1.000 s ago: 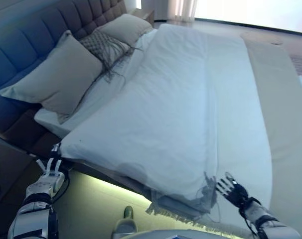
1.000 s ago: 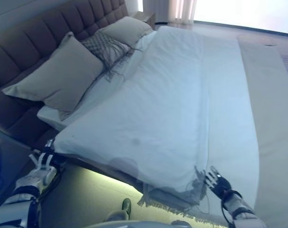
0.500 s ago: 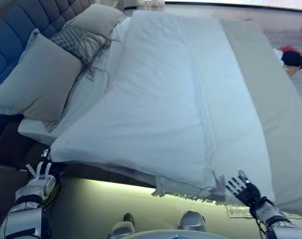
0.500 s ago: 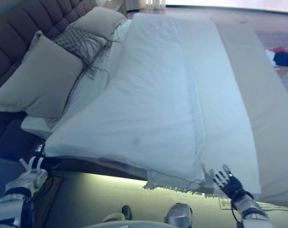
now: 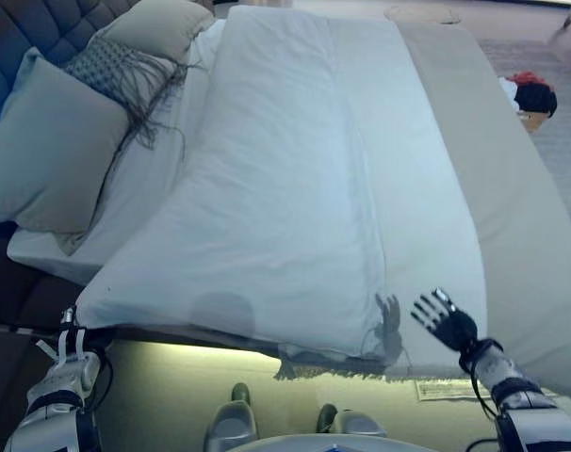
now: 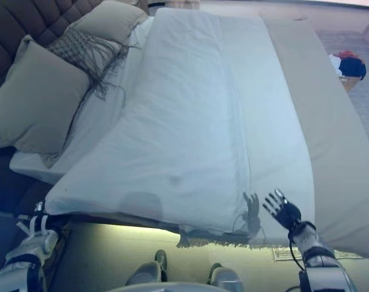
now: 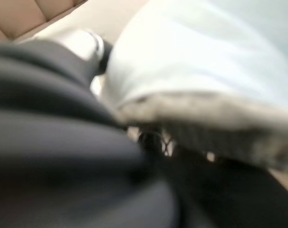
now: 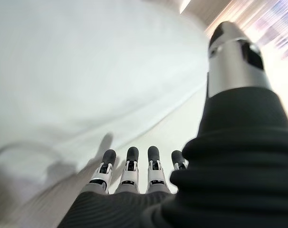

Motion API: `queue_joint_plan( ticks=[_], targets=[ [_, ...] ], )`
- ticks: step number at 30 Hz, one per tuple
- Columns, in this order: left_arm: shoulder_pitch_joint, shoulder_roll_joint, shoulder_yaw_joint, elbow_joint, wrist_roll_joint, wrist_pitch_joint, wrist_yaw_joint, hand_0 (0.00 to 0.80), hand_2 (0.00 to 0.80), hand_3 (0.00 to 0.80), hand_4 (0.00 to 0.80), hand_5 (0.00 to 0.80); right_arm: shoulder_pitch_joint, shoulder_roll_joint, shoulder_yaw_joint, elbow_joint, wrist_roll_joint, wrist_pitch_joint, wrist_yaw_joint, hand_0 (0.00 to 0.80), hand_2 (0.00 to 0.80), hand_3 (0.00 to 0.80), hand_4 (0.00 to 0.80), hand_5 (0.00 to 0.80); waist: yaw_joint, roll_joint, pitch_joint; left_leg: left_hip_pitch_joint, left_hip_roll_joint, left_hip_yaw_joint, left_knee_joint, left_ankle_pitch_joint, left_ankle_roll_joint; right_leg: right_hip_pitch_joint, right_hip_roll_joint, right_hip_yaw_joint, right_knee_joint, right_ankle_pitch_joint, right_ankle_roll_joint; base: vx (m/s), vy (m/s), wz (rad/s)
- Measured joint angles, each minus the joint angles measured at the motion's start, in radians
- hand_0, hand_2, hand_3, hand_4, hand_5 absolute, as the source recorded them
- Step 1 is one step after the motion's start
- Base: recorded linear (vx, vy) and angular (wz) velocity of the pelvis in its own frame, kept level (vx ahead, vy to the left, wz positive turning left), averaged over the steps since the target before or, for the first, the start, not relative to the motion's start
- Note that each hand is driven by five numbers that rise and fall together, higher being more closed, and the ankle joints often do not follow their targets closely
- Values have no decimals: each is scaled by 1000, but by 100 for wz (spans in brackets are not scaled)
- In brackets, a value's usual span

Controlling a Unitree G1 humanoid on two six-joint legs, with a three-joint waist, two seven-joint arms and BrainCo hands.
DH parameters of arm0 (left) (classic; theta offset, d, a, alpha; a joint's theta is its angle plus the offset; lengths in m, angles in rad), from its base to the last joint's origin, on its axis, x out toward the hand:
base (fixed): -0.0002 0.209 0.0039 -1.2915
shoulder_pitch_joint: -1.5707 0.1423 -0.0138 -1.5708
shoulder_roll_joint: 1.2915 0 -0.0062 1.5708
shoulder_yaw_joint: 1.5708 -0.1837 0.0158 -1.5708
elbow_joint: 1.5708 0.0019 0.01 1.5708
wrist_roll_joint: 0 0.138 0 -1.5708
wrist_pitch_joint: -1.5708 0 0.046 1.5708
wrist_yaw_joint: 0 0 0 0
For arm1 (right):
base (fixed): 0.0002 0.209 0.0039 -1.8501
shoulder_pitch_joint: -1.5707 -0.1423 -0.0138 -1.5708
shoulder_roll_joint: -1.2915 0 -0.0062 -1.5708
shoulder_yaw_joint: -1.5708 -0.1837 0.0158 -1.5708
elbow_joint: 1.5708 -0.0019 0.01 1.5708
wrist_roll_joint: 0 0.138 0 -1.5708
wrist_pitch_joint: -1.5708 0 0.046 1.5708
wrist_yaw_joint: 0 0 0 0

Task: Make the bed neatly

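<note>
- Duvet point(image 5: 285, 198): white, spread along the bed's length from the pillows to the foot end; I see its near edge overhanging the mattress side closest to the robot. A crosswise fold line runs across it, right of centre.
- Beige blanket point(image 5: 512, 217): lies as a band along the right side of the bed, beside the white duvet and touching it.
- Fringed edge point(image 5: 347, 367): a grey fringe of another cloth shows under the duvet's near edge, hanging over the lit bed base.
- Pillows: 1 large beige pillow point(image 5: 45, 151) leans on the tufted headboard point(image 6: 17, 21) at left; a patterned cushion with tassels point(image 5: 116, 71) sits next to it, and a 2nd beige pillow point(image 5: 163, 24) lies beyond that.
- Right hand point(image 5: 443, 320): raised above the near right part of the duvet, fingers straight and spread. From its wrist view I confirm the fingers point(image 8: 129, 168) are extended over the white cloth and hold nothing.
- Left hand point(image 5: 71, 353): low at the near left corner of the bed, just under the duvet's corner. Its wrist view is blurred and mostly filled by the dark cover, so I cannot tell how its fingers stand.
- Floor items: a dark and red bundle point(image 5: 530, 94) sits on the floor past the bed's right side.
</note>
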Motion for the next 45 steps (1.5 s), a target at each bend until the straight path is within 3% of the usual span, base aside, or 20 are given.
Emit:
queue_joint_plan(
  ticks=[12, 13, 14, 19, 29, 35, 40, 45],
  targets=[
    [47, -3, 0, 5, 11, 3, 0, 800, 800, 800, 800, 800, 50, 21, -20, 15, -9, 20, -9, 0, 0, 0, 0, 0, 1, -23, -15, 64, -12, 8, -77, -2, 17, 32, -5, 2, -31, 10, 21, -35, 95, -4],
    [48, -5, 0, 5, 12, 3, 0, 552, 552, 552, 552, 552, 50, 22, -20, 14, -9, 20, -10, 0, 0, 0, 0, 0, 2, -23, -15, 64, -12, 8, -76, -2, 17, 33, -5, 2, -31, 10, 21, 0, 0, 0],
    [53, -7, 0, 5, 12, 3, 0, 0, 0, 0, 0, 0, 50, 24, -20, 13, -9, 20, -11, 0, 0, 0, 0, 0, 2, -23, -15, 64, -12, 8, -75, -2, 17, 33, -5, 1, -31, 10, 21, 0, 0, 0],
    [75, -20, 0, 5, 72, 2, -2, 0, 0, 0, 0, 0, 55, 26, -24, 13, -9, 21, -17, 0, 0, 0, 0, 0, 18, -18, -15, 80, -14, 9, -77, -2, 18, 53, -4, -2, -47, 12, 24, -7, -11, 3],
    [180, -115, 0, 27, 266, 37, -52, 0, 0, 0, 0, 0, 136, 34, -63, 12, -9, 22, -16, 0, 0, 0, 0, 0, 56, 5, -73, 78, -23, 8, -91, -7, 25, 63, -11, -7, -63, 16, 33, -4, -51, 3],
    [288, -137, 37, 85, 305, -8, -82, 0, 0, 0, 0, 0, 187, 34, -98, 17, -13, 21, -3, 0, 0, 0, 0, 0, 73, 34, -116, 82, -31, 3, -113, -3, 29, 81, -11, -18, -95, 21, 40, 35, -70, 10],
    [327, -168, 37, 23, 273, -37, -147, 0, 0, 0, 0, 0, 206, 50, -100, 17, -21, 21, 2, 0, 0, 0, 0, 0, 118, 20, -126, 78, -37, -21, -122, 9, 31, 83, -12, -28, -98, 21, 41, 14, -58, 18],
    [323, -206, 1, -142, 149, -89, -216, 0, 0, 0, 0, 0, 208, 107, -107, 16, -21, 19, 1, 0, 0, 0, 0, 0, 136, -33, -138, 63, -40, -29, -128, 14, 34, 80, -13, -28, -99, 21, 42, 12, -44, 8]
  ],
)
